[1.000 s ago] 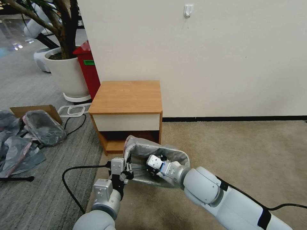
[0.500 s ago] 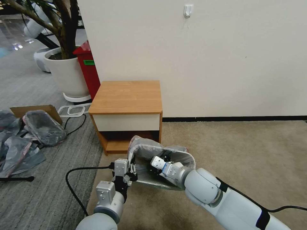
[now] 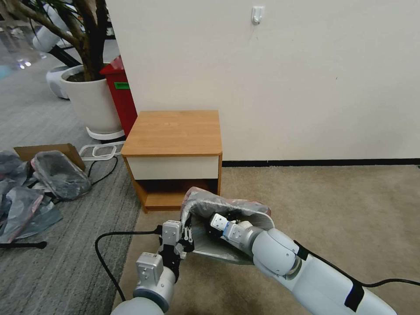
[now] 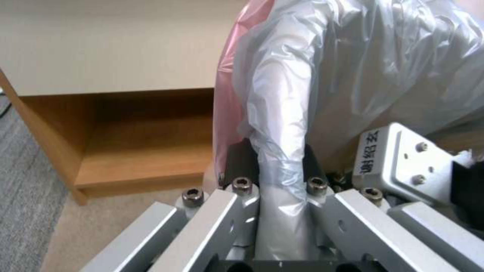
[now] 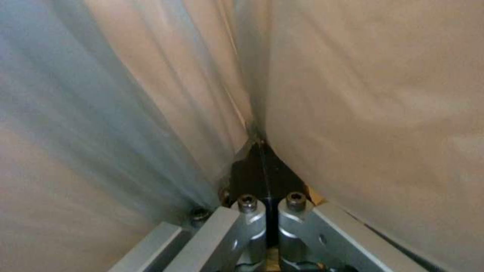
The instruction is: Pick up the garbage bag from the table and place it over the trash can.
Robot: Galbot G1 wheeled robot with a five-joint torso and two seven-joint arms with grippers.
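The trash can (image 3: 218, 253) sits tilted on the carpet in front of the table (image 3: 175, 131), wrapped in the grey garbage bag (image 3: 218, 203), whose pink-red rim shows along the far side. My left gripper (image 3: 186, 234) is at the can's left side, shut on the bag-covered rim (image 4: 280, 151), with a dark pad (image 4: 239, 162) on either side of it. My right gripper (image 3: 218, 223) reaches inside the can. In the right wrist view its fingertips (image 5: 259, 151) pinch a fold of the bag film (image 5: 151, 113).
A red bin (image 3: 118, 92) and a white plant pot (image 3: 89, 98) stand left of the table. A cardboard box (image 3: 48, 151) and a heap of grey bags (image 3: 39, 183) lie on the grey floor. A black cable (image 3: 105, 245) loops by my left arm. Open beige carpet (image 3: 328, 210) lies to the right.
Both grippers have shifted a little to the right with the can and bag. The can has tipped further, and the bag's pink rim now shows over its far edge.
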